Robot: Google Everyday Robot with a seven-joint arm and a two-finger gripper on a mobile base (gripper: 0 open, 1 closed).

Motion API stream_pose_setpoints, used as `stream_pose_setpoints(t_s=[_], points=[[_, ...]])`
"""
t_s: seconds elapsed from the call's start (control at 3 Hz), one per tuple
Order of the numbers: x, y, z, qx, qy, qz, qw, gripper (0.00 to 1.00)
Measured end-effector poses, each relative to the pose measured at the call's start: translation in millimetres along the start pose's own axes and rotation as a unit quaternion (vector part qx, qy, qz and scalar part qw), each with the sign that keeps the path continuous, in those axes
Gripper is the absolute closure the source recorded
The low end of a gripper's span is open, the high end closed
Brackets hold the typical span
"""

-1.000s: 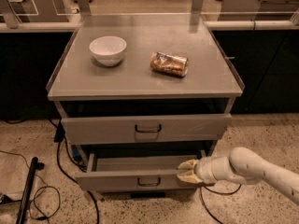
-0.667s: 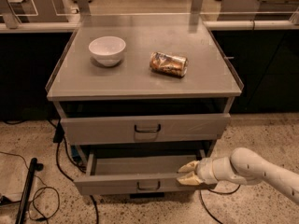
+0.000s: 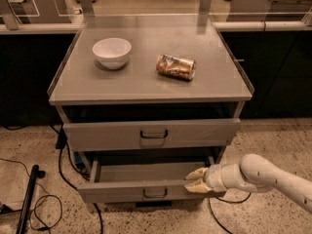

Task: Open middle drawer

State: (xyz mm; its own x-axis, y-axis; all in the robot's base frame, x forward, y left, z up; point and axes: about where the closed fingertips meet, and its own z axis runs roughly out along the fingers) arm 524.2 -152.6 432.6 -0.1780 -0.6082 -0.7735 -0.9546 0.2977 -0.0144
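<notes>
The middle drawer (image 3: 122,191) is the lower grey drawer in view, with a small dark handle (image 3: 155,194) at the centre of its low front. It stands pulled partly out and shows a shallow grey tray (image 3: 146,172) inside. My gripper (image 3: 196,182), on a white arm coming from the lower right, sits at the right end of the drawer's front edge. Its tan fingers (image 3: 197,187) are half open over the top rim of the front. The drawer above (image 3: 151,133) has a taller grey front and is nearly shut.
A white bowl (image 3: 111,51) and a crushed can (image 3: 176,66) lie on the cabinet top (image 3: 146,87). Black cables (image 3: 61,165) and a black pole (image 3: 27,199) lie on the speckled floor to the left. Dark cabinets stand on both sides.
The middle drawer has slid further out toward the camera, and my gripper has opened partway at its right front edge.
</notes>
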Motion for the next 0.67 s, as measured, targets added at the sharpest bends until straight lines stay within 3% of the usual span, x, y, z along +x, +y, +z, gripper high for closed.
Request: stream_pose_setpoints(t_s=[0.67], points=[[0.0, 0.0, 0.0, 0.000, 0.000, 0.000, 1.0000, 0.05]])
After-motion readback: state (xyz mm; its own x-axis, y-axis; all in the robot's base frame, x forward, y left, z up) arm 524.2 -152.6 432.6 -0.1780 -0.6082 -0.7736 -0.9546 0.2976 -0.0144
